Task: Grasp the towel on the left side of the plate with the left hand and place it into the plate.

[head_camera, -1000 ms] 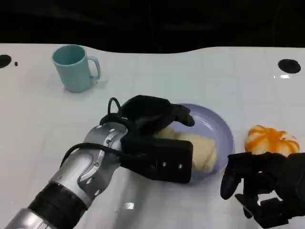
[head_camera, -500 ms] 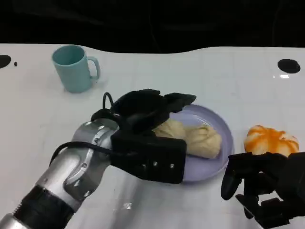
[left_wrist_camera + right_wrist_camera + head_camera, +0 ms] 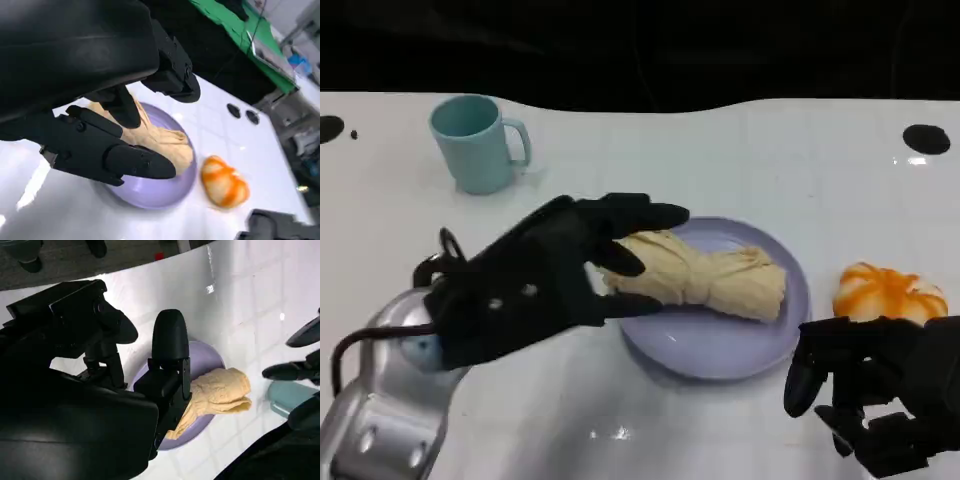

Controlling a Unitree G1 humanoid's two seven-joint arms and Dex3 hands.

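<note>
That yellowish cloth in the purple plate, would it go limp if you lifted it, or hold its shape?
The towel would probably go limp: it lies crumpled in soft folds and looks cinched in the middle. It likely weighs little for its bulk, being loose cloth. It seems unlikely to roll or slide, since it lies in a thick bundle on the plate with one end draping toward the rim beside the left hand.

lab | white gridded test table (image 3: 800, 150) | green backdrop (image 3: 235, 30)
</note>
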